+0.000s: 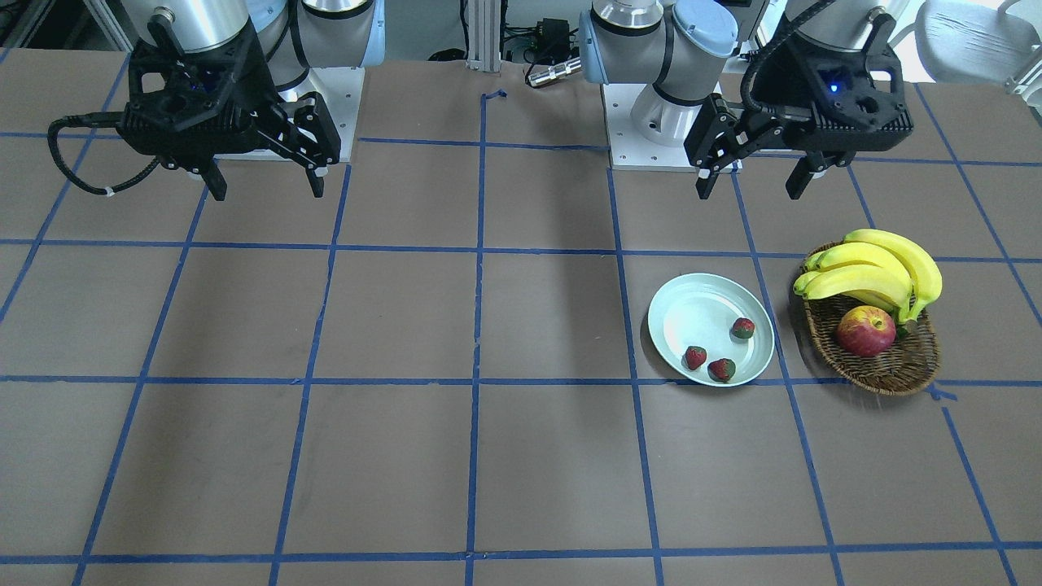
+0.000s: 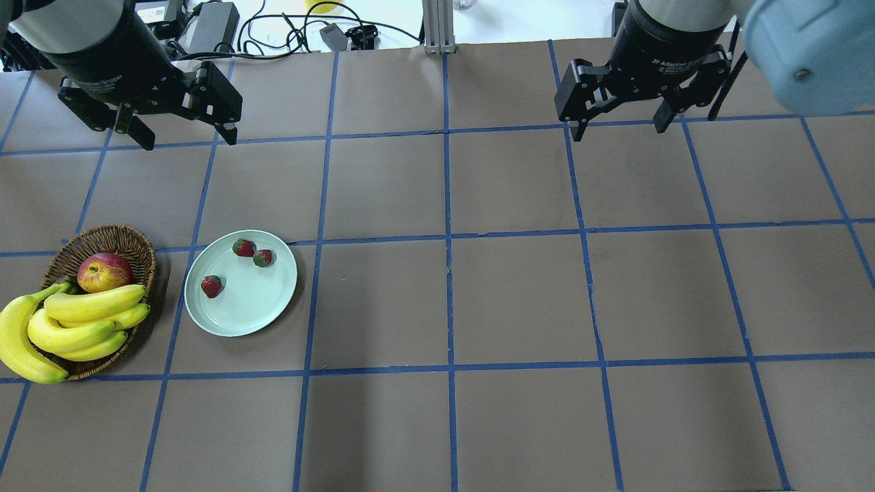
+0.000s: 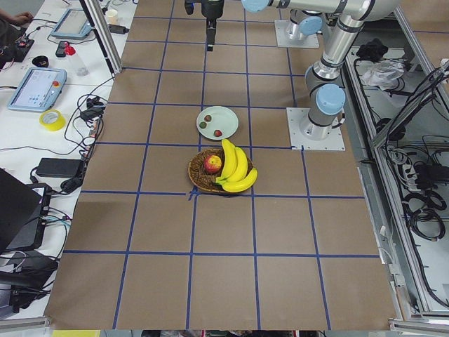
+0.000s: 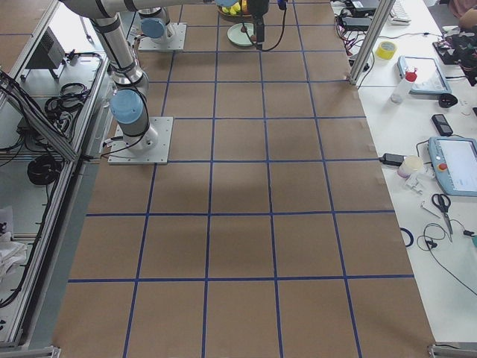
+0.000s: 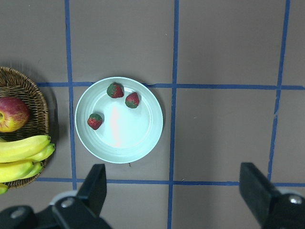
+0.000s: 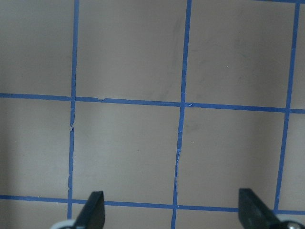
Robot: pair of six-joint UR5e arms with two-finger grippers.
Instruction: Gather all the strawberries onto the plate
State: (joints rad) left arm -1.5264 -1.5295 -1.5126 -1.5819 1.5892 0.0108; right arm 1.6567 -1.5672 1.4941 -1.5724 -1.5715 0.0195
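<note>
Three strawberries [image 1: 695, 357] [image 1: 721, 369] [image 1: 742, 328] lie inside the pale mint plate [image 1: 684, 301]. In the overhead view they [image 2: 243, 247] [image 2: 262, 257] [image 2: 211, 286] sit on the plate [image 2: 253, 301] at the table's left. The left wrist view shows them [image 5: 115, 89] [image 5: 132, 100] [image 5: 95, 121] on the plate [image 5: 128, 138] below. My left gripper [image 1: 749, 189] [image 2: 190, 140] [image 5: 174, 191] is open and empty, raised high, about as far from the robot's base as the plate. My right gripper [image 1: 267, 193] [image 2: 619, 131] [image 6: 171, 210] is open and empty over bare table.
A brown wicker basket [image 1: 887, 366] [image 2: 109, 239] stands beside the plate, toward the table's left end. It holds a bunch of bananas [image 1: 879, 268] [image 2: 68, 321] and a red-yellow apple [image 1: 865, 330] [image 2: 104, 271]. Blue tape lines grid the brown table.
</note>
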